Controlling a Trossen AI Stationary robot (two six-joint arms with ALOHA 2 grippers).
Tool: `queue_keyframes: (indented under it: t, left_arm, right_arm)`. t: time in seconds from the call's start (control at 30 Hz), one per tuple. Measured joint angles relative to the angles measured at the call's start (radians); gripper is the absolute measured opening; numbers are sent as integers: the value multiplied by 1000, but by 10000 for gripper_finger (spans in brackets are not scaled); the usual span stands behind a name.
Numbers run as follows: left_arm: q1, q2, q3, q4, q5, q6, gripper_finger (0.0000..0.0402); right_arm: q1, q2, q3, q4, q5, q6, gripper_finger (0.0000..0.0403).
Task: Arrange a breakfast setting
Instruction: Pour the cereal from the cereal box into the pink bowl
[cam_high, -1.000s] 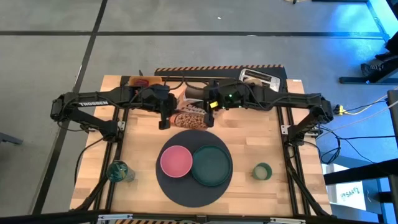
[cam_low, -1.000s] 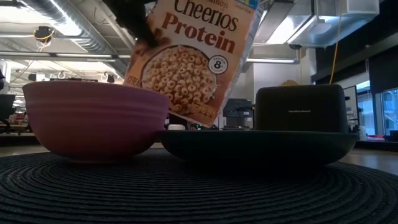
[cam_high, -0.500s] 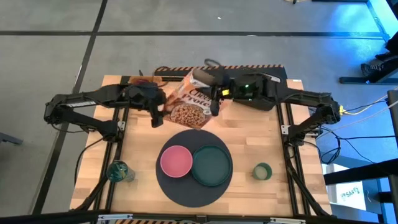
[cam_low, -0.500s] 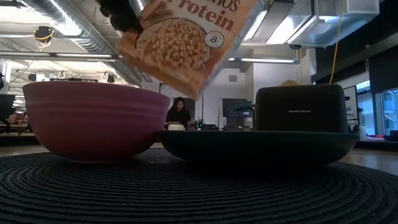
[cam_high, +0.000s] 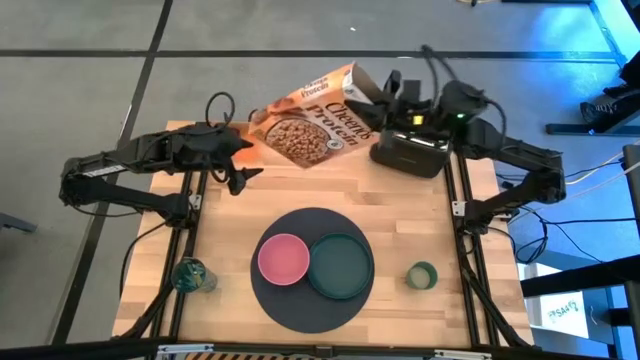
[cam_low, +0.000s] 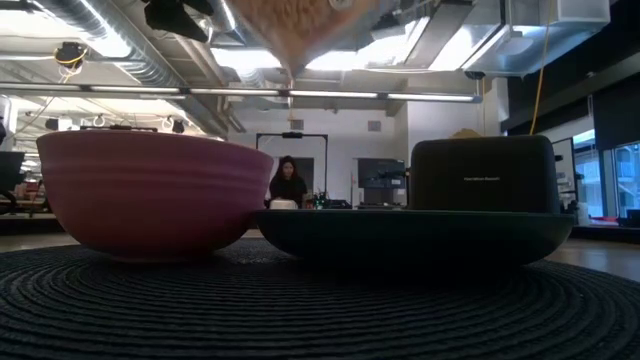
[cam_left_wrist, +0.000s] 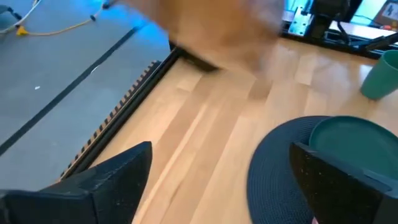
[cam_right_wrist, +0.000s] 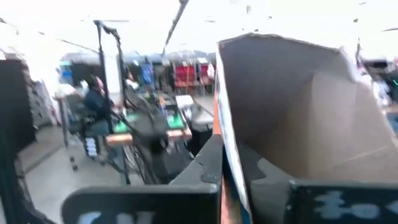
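- Wooden table (cam_high: 410, 215) is carrying the round dark grey mat (cam_high: 290, 300), with the pink bowl (cam_high: 284, 259) and dark green plate (cam_high: 340, 265) sitting side by side on it.
- Small pale-green cup (cam_high: 422, 274) is standing off the mat, near the table's right edge.
- Right gripper (cam_high: 385, 97) is clamping the open end of the cereal box (cam_high: 315, 117), holding it tilted above the table's far side.
- Left gripper (cam_high: 238, 178) is hanging near the box, its 2 fingers (cam_left_wrist: 112, 180) spread wide and gripping nothing.

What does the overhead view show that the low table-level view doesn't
Of the two, only the overhead view shows the right gripper shut on the cereal box's open top, the open left gripper apart from the box, the small green cup and the glass. Of the two, only the low view shows a person in the room behind. Both show the pink bowl, green plate, mat and toaster.
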Motion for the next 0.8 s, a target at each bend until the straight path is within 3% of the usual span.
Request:
queue_keyframes:
  t: [0.13,0.37,0.57,0.8]
  left_arm:
    - [0,19,-1,92,-5,7,383]
    - [0,17,-1,340,148,77,389]
    - [9,62,-1,350,268,83,389]
    - [9,110,-1,392,289,87,389]
  right_arm:
    - [1,-18,0,45,-28,4,0]
    - [2,-35,2,95,-20,5,0]
    - [3,-40,0,127,24,3,0]
    - [-8,-52,0,164,36,-5,0]
